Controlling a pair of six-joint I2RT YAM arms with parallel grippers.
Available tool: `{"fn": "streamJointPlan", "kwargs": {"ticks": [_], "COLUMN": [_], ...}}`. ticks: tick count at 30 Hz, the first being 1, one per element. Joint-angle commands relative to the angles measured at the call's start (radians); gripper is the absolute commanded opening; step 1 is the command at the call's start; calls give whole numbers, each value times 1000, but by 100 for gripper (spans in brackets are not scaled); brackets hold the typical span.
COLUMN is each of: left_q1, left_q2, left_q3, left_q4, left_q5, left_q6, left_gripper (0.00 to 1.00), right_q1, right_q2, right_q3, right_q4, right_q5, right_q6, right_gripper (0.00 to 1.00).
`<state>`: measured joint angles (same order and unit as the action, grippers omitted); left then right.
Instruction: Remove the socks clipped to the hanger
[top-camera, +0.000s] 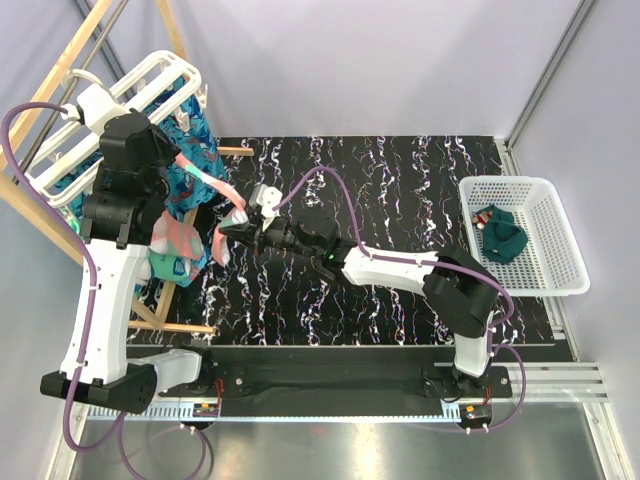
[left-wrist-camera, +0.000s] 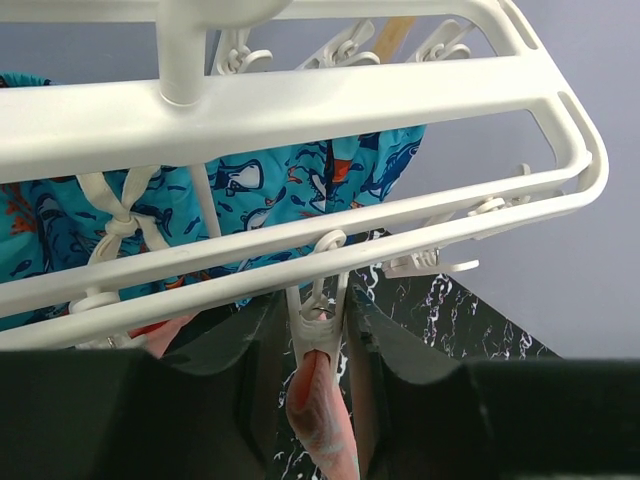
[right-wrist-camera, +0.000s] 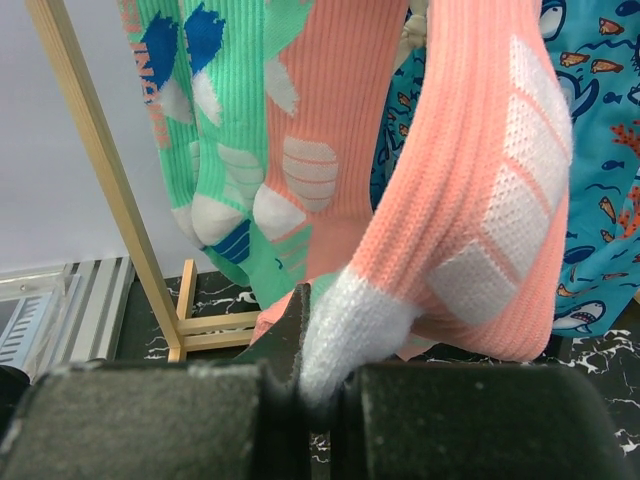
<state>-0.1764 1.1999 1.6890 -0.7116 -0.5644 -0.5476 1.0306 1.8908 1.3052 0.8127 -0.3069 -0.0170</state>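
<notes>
Here, the right jaws are closed tight on the white heel of a coral sock (right-wrist-camera: 470, 200), whose cuff hangs from a clip (left-wrist-camera: 318, 325) on the white hanger (left-wrist-camera: 300, 100). The left jaws flank that clip, though whether they squeeze it is unclear. Pulling against a shut clip could drag the hanger or slip the heel free. The wooden frame (right-wrist-camera: 100, 170) crowds one side, while bare tabletop (top-camera: 400, 180) runs toward the basket (top-camera: 560, 235).

The pink sock (right-wrist-camera: 480, 230) in the right claw (right-wrist-camera: 305, 385) is coral with white mesh patches and a white heel. The green socks (right-wrist-camera: 225, 120) left of the claw bear blue and white marks.
</notes>
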Motion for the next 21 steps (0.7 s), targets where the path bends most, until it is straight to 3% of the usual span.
{"fn": "streamJointPlan", "kwargs": {"ticks": [1,2,3,4,17,20,21], "left_q1": [5,5,5,5,5,5,5], "left_q2": [-5,-5,-5,-3,4,4,4], "left_q3": [40,41,41,43,67,61,60], "left_q4": [46,46,46,47,44,44,43], "left_q5": [-34,-34,-31,-31,-17,-12,-11], "left_q6": [0,3,3,2,5,5,3], "left_gripper": [29,22,8,0,0,0,0], "right_q1": [-12,-12,-12,-12,-20,-21,-20], "right_q2": [-65,-65,-65,-65,-71,-87,-93], "right_q3": [-4,-4,-4,-4,-17,-75,-96], "right_q4": [72,74,72,72,91,189,221], "right_q5": [-14,-15,-17,-15,35,226,359], "right_q6": [9,11,11,11,11,40,40], "right_gripper": [0,0,0,0,0,0,0]}}
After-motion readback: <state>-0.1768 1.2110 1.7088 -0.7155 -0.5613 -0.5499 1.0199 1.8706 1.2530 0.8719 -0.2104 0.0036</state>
